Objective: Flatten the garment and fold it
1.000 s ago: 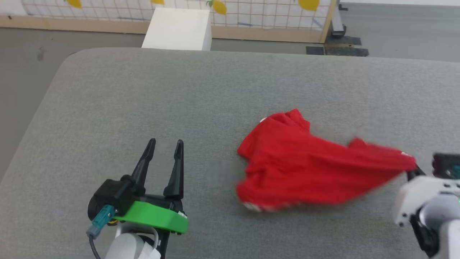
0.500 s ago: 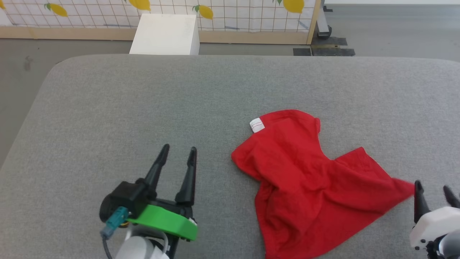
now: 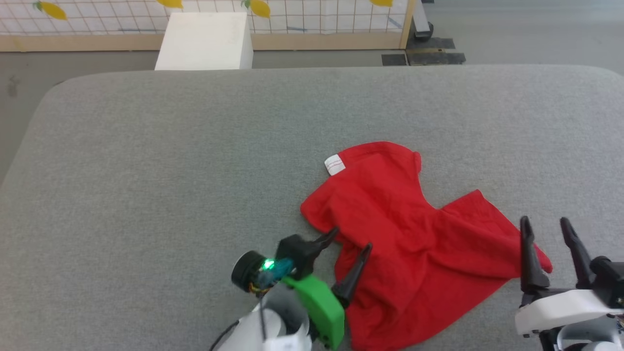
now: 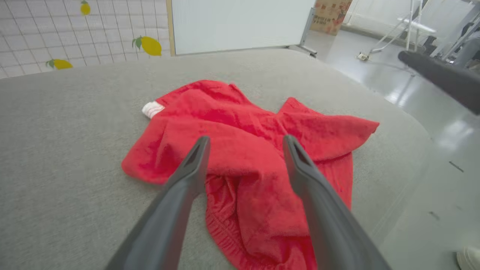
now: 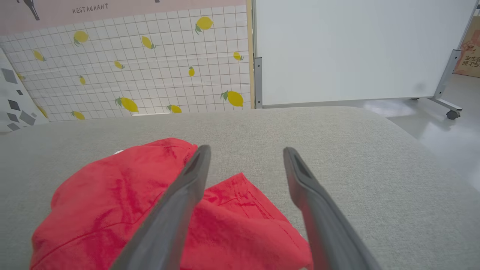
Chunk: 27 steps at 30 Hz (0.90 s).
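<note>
Far left in the head view: bare grey padded surface (image 3: pixel 146 170), rounded at the corner, with a white box (image 3: pixel 204 41) past its far edge and a lemon-print panel (image 3: pixel 317 14) behind that.

Next, low and left of centre: left gripper (image 3: pixel 352 238), angled toward the right, jaws spread wide, nothing between them. One fingertip at the near-left edge of the garment (image 3: pixel 399 229), the other over the red cloth; neither touches it. Through the left wrist view, left gripper (image 4: pixel 246 138) with the same wide gap, both fingers over a raised fold, a gathered edge of the cloth low between them.

Centre to right: red shorts lying loose and rumpled on the grey surface, not flattened, not folded. One leg reaching away, the other out to the right, a notch between the two. White label (image 3: pixel 334 165) at the far-left tip of the far leg.

Far right: right gripper (image 3: pixel 543 220), fingers pointing away, jaws wide apart and empty. Left finger crossing the garment's right-hand corner, right finger over bare surface just beside it. Same in the right wrist view: right gripper (image 5: pixel 246 149) open, red cloth under the left finger, grey under the right.
</note>
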Available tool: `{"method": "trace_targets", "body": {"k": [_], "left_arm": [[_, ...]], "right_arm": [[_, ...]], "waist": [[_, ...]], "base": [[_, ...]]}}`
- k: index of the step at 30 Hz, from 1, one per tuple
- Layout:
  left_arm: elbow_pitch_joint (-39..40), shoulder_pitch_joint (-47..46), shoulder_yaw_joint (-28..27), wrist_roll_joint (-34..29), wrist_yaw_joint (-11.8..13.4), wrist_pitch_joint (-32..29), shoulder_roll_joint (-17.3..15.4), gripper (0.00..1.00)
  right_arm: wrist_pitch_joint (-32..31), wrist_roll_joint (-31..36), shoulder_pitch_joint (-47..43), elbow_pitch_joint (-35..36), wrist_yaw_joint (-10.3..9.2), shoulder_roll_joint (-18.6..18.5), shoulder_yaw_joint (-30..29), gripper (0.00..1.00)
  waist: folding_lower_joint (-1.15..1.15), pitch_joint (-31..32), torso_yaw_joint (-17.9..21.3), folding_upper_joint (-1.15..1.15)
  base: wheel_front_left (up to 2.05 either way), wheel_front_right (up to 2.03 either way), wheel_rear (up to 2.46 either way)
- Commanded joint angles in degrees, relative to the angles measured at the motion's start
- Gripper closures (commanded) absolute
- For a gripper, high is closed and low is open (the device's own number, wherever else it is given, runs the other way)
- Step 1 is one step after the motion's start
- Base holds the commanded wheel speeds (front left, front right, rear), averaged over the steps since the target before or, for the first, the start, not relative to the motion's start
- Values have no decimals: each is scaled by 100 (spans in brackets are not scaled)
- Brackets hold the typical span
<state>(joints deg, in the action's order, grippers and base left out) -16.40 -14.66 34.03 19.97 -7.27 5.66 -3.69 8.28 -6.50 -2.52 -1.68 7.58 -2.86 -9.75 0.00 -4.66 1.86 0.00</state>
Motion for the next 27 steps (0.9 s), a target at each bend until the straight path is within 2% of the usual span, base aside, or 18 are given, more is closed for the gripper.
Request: {"method": "trace_targets", "body": {"k": [1, 12, 16, 17, 18, 19, 21, 27], "left_arm": [[-220, -265, 104, 26, -22, -229, -9, 0], [-1866, -1431, 520, 99, 180, -2585, 53, 0], [-2245, -1694, 746, 112, 132, -3429, 57, 0], [-2268, -1746, 791, 167, 99, -3574, 59, 44], [-2254, -1800, 810, 199, 80, -3623, 59, 69], [-2220, -1887, 806, 214, 68, -3620, 37, 100], [-2149, -2075, 732, 176, 112, -3502, -57, 100], [-2070, -2816, 125, 112, 720, -2967, -419, 100]], "right_arm": [[26, -51, 71, 39, -9, -2, 87, 0], [92, -219, 387, 99, -9, -2, 555, 0], [161, -291, 459, 39, -9, -2, 634, 0], [178, -307, 473, 23, -9, -2, 646, 0], [193, -320, 486, 9, -9, -2, 656, 0], [212, -342, 499, -7, -9, -2, 662, 0], [240, -370, 513, -23, -9, -2, 673, 0], [307, -418, 634, -61, -9, -2, 749, 0]], "waist": [[0, -73, 82, 0], [0, -521, 493, 0], [0, -643, 602, 0], [0, -675, 622, 0], [0, -698, 637, 0], [0, -723, 647, 0], [0, -763, 652, 0], [0, -942, 654, 0]], "base": [[0, 0, 0], [0, 0, 0], [0, 0, 0], [0, 0, 0], [0, 0, 0], [0, 0, 0], [0, 0, 0], [0, 0, 0]]}}
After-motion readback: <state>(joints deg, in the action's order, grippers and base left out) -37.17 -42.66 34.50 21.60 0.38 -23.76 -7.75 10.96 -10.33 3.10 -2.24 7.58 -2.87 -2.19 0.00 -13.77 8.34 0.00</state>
